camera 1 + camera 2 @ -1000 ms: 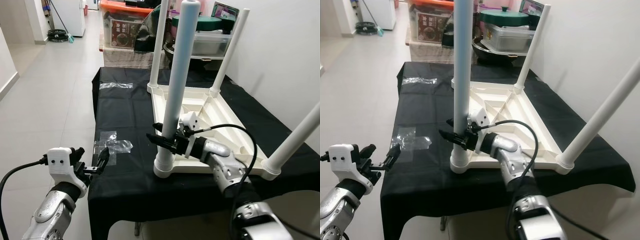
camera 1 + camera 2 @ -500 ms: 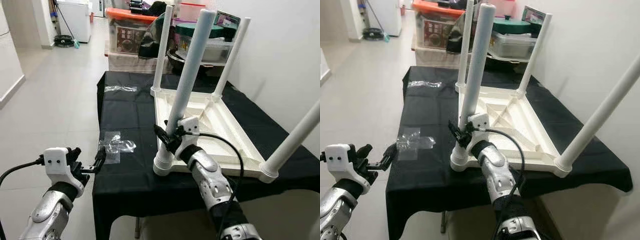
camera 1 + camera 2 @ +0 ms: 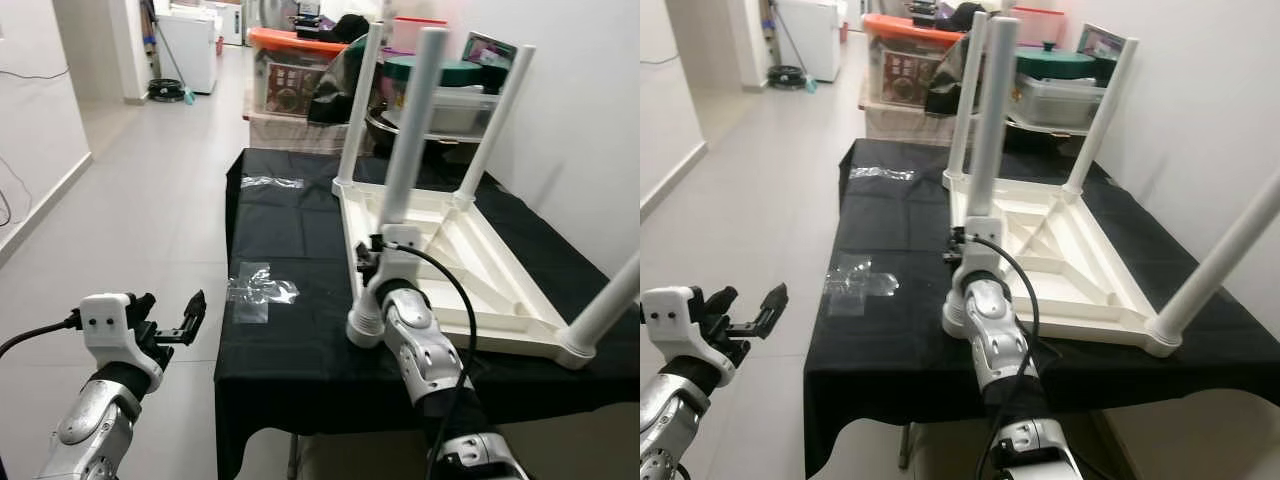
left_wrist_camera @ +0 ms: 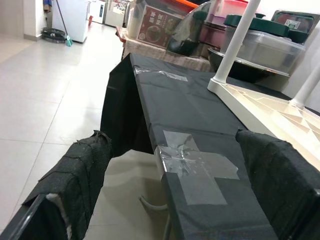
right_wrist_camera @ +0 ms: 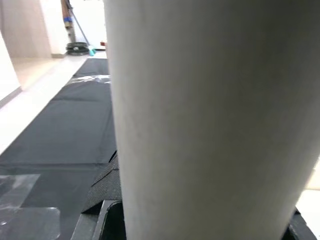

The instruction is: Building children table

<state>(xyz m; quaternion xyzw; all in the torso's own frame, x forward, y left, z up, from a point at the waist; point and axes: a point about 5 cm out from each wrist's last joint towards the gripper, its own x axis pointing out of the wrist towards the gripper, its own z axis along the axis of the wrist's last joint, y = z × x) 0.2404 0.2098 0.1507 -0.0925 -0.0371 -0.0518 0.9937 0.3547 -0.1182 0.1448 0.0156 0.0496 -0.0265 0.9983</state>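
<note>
Now the right end effector (image 3: 372, 262) grips the near table leg (image 3: 405, 175); best twist squarely into its socket. Left end effector (image 3: 178, 322) hangs released.

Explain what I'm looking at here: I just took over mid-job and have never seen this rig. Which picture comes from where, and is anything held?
This is a humanoid robot with two silver arms ending in black two-finger grippers. The two wide pictures come from its head camera, looking down at a table draped in black cloth. On it lies a white children's table, upside down, four legs pointing up, with clear tape stuck to the cloth beside it. The two close pictures come from the wrist cameras. The right gripper is closed around the near leg low down; that leg looms in its wrist view. The left gripper hangs open off the table's edge, holding nothing.
</note>
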